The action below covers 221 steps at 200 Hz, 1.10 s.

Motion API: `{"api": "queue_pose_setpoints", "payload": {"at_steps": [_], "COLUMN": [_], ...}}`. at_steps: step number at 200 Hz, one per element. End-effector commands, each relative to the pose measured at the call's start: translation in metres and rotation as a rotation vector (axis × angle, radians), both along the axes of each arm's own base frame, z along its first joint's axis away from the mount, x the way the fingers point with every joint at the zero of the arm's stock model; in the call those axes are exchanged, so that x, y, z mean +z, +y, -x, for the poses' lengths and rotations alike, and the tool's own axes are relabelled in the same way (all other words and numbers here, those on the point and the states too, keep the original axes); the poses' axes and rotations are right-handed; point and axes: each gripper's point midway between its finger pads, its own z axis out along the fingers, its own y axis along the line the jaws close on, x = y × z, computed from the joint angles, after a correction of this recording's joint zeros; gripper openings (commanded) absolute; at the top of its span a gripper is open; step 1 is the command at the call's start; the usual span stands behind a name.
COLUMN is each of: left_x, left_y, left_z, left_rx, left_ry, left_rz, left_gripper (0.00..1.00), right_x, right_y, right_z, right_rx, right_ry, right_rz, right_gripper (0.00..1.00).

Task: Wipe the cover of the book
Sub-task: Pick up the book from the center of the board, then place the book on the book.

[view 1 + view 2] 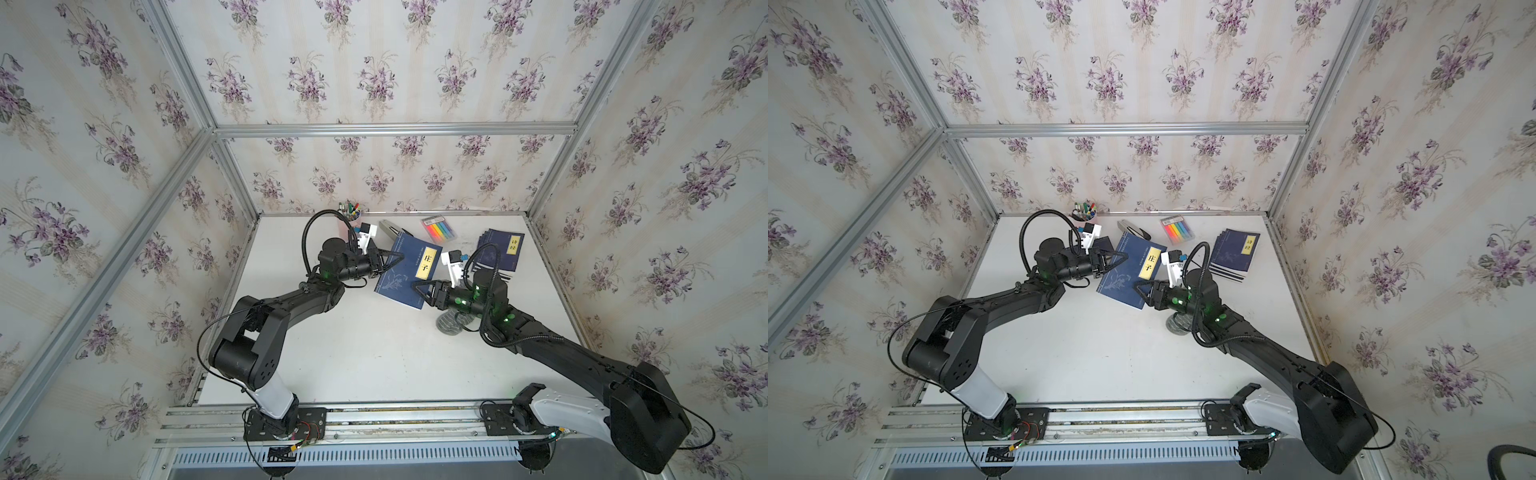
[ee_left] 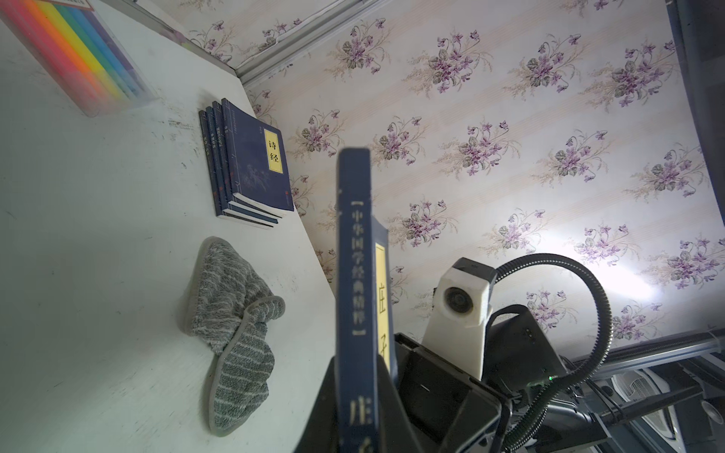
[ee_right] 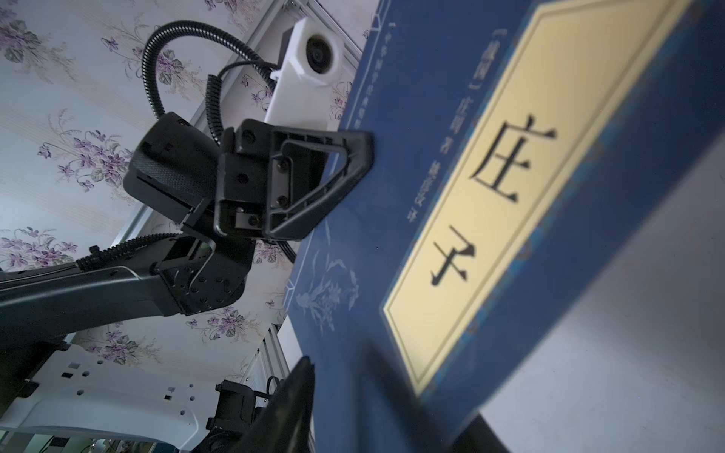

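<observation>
Nearest, the crumpled grey striped cloth (image 2: 235, 333) lies on the white table (image 1: 353, 353) under the right arm, held by nothing. Both tools crowd the dark blue paperback book (image 1: 409, 270), and opposed pulls could bend its cover or twist it loose. The right tool (image 1: 417, 289) straddles its near corner; whether it pinches, I cannot tell. Farther off, the left tool (image 1: 397, 259) clamps its spine edge, holding it aloft and tilted.

Floral wallpaper (image 1: 374, 83), white tabletop (image 1: 353, 353)

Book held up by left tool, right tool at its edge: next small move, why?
Probably close the right tool fully on the book: it straddles the free edge, the left tool grips the spine side, and the cloth lies untouched.
</observation>
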Motion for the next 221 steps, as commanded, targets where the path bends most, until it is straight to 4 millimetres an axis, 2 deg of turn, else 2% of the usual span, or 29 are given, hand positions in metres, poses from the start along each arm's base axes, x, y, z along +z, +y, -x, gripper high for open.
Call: {"api": "queue_pose_setpoints", "payload": {"at_steps": [1, 29, 44, 60, 72, 85, 88, 92, 109, 126, 145, 162, 164, 166, 191, 221], "left_x": [0.006, 0.003, 0.003, 0.002, -0.001, -0.011, -0.013, -0.018, -0.036, -0.041, -0.042, -0.052, -0.043, -0.042, -0.049, -0.061], "left_y": [0.000, -0.001, -0.002, -0.002, -0.001, 0.005, 0.008, 0.011, 0.030, 0.050, 0.070, 0.081, 0.082, 0.084, 0.093, 0.105], "left_z": [-0.003, -0.005, -0.004, -0.004, -0.003, -0.006, -0.006, -0.006, -0.004, 0.000, 0.003, 0.005, 0.007, 0.008, 0.013, 0.016], "left_rx": [0.008, 0.007, 0.002, 0.000, 0.001, 0.034, 0.041, 0.057, 0.127, 0.180, 0.221, 0.225, 0.234, 0.237, 0.248, 0.255], "left_ry": [-0.057, -0.049, -0.047, -0.050, -0.054, -0.046, -0.052, -0.055, -0.066, -0.100, -0.119, -0.104, -0.125, -0.126, -0.132, -0.120], "left_rz": [0.013, 0.022, 0.028, 0.024, 0.003, -0.059, -0.084, -0.125, -0.338, -0.497, -0.600, -0.664, -0.657, -0.658, -0.690, -0.716], "left_gripper": [0.00, 0.00, 0.04, 0.25, 0.46, 0.54, 0.59, 0.63, 0.75, 0.80, 0.84, 0.85, 0.85, 0.85, 0.87, 0.88], "right_x": [0.018, 0.020, 0.020, 0.019, 0.019, 0.017, 0.016, 0.015, 0.011, 0.008, -0.005, -0.020, -0.020, -0.023, -0.044, -0.056], "right_y": [-0.001, -0.001, 0.000, 0.002, -0.004, -0.018, -0.019, -0.035, -0.070, -0.101, -0.129, -0.150, -0.153, -0.156, -0.198, -0.255], "right_z": [-0.004, -0.011, -0.015, -0.021, -0.029, -0.043, -0.045, -0.058, -0.084, -0.108, -0.137, -0.163, -0.165, -0.169, -0.205, -0.228], "right_rx": [-0.027, -0.049, -0.054, -0.056, -0.088, -0.142, -0.145, -0.194, -0.270, -0.336, -0.376, -0.389, -0.391, -0.393, -0.422, -0.463], "right_ry": [-0.044, -0.047, -0.044, -0.050, -0.057, -0.052, -0.048, -0.036, 0.003, 0.011, 0.034, 0.064, 0.063, 0.071, 0.142, 0.205], "right_rz": [-0.033, -0.018, -0.007, 0.028, 0.078, 0.143, 0.155, 0.171, 0.221, 0.281, 0.362, 0.447, 0.459, 0.475, 0.543, 0.508], "right_gripper": [0.27, 0.01, 0.00, 0.00, 0.00, 0.00, 0.00, 0.00, 0.00, 0.00, 0.00, 0.00, 0.00, 0.00, 0.00, 0.00]}}
